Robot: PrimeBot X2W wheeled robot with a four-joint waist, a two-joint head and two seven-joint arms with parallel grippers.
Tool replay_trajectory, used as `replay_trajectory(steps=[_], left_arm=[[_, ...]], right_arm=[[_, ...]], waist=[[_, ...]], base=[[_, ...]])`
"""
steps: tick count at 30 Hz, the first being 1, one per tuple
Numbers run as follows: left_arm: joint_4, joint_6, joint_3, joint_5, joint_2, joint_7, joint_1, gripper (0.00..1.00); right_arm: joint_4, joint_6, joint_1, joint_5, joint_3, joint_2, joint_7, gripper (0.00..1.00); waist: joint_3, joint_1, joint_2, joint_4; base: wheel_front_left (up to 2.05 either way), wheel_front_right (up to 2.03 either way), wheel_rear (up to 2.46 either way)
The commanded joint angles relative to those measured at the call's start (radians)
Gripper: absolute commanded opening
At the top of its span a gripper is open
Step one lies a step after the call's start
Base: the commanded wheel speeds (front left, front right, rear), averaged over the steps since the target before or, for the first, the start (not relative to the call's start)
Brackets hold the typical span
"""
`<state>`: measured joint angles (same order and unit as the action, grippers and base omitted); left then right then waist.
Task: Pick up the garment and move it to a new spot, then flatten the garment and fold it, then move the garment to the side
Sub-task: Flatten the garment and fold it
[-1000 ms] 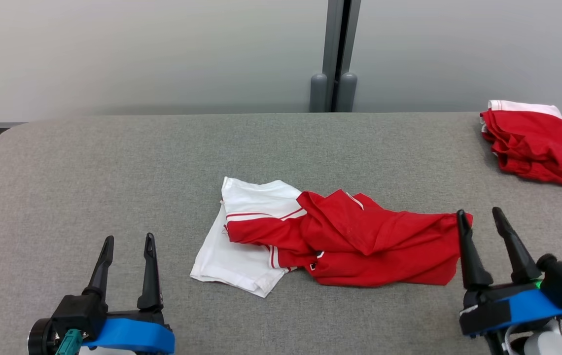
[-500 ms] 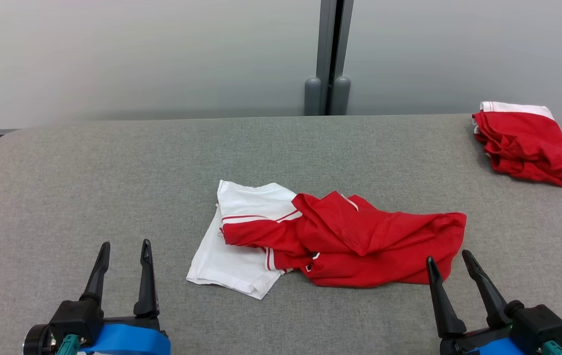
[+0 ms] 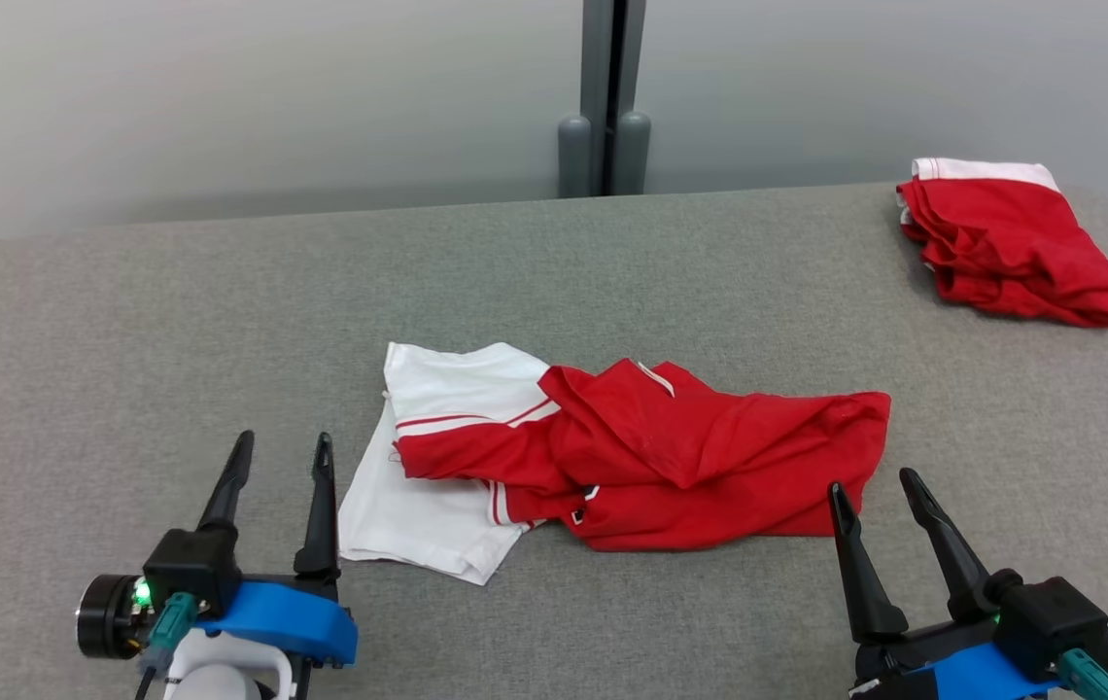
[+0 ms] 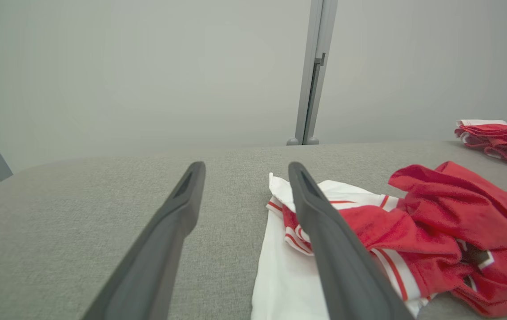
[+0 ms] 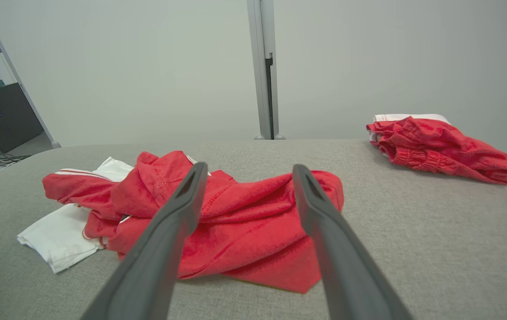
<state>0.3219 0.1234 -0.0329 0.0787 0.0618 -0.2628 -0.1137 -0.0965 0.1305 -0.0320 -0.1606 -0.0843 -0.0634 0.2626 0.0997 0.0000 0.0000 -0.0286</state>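
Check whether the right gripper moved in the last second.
Yes. The right gripper pulled back toward the robot: its tips were level with the far right corner of the red and white garment, now near its front edge.

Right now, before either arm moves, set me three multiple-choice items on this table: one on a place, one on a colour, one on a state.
1. Where on the grey table does the red pile lie?
A. at the far right corner
B. at the near left edge
C. in the middle

2. What colours is the crumpled garment in the middle?
A. blue and grey
B. red and white
C. all black

3. How do the left gripper and the right gripper stand?
A. both shut on cloth
B. left open, right shut
C. both open, holding nothing

Key:
1 A: the head view shows it at the far right, apart from the middle garment.
2 B: the body is red, with a white part at its left end.
3 C: each gripper's fingers stand spread, with no cloth pinched.
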Motion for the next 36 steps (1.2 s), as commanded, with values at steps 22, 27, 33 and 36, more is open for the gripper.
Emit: replay_trajectory(steps=[22, 27, 33, 36], left_arm=[[0.549, 0.01, -0.148, 0.058, 0.048, 0.013, -0.207, 1.0], [0.589, 0.01, -0.201, 0.118, 0.042, 0.014, -0.217, 0.0], [0.541, 0.007, -0.216, 0.18, 0.047, -0.002, -0.228, 0.0], [0.472, 0.007, -0.203, 0.196, 0.054, -0.003, -0.195, 0.0]], right_arm=[[-0.021, 0.0, 0.057, -0.005, 0.013, 0.011, 0.003, 1.0], [-0.021, 0.0, 0.049, -0.003, 0.02, 0.011, 0.003, 1.0], [-0.028, 0.0, 0.026, -0.008, 0.022, 0.012, 0.003, 1.0], [-0.03, 0.0, 0.016, -0.012, 0.023, 0.011, 0.003, 1.0]], waist=[[0.084, 0.0, 0.0, -0.069], [0.074, 0.0, 0.0, -0.061], [0.047, 0.0, 0.0, -0.016], [0.03, 0.0, 0.0, 0.018]], base=[[0.0, 0.0, 0.0], [0.0, 0.0, 0.0], [0.0, 0.0, 0.0], [0.0, 0.0, 0.0]])
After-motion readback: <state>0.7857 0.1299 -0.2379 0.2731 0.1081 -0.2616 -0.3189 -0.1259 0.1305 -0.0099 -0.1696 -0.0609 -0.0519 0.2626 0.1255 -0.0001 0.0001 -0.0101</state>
